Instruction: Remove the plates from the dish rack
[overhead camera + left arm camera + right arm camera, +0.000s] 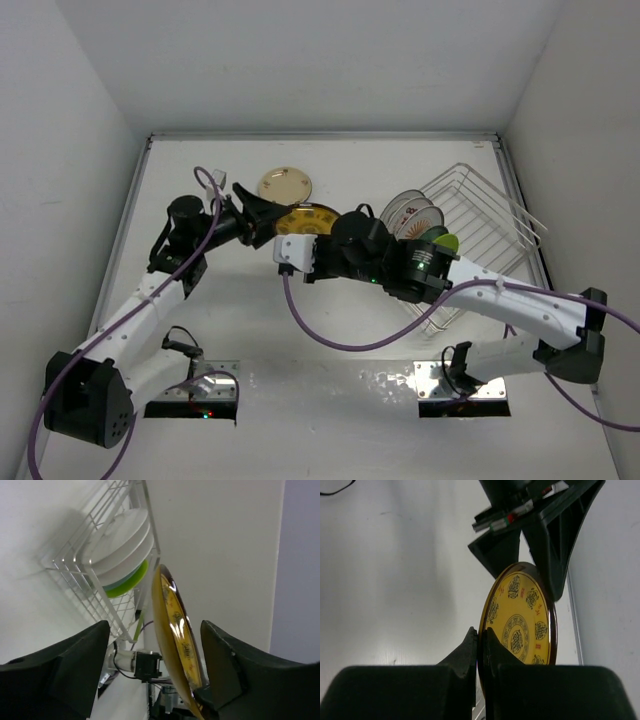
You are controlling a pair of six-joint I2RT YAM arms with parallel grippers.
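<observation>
A yellow plate [305,220] with a dark rim and black motifs stands on edge above the table, between the two grippers. My right gripper [328,235] is shut on its rim; the right wrist view shows the pads [470,647] pinching the plate [522,615]. My left gripper [262,218] is open, one jaw on each side of the plate [175,625], wide apart. The wire dish rack [480,215] at the right holds white plates [410,212] and a lime-green one [445,242]; they also show in the left wrist view [122,540].
A small beige plate [285,184] lies flat on the table behind the grippers. White walls enclose the table on the left, back and right. Purple cables hang from both arms. Metal base plates [195,395] sit at the near edge.
</observation>
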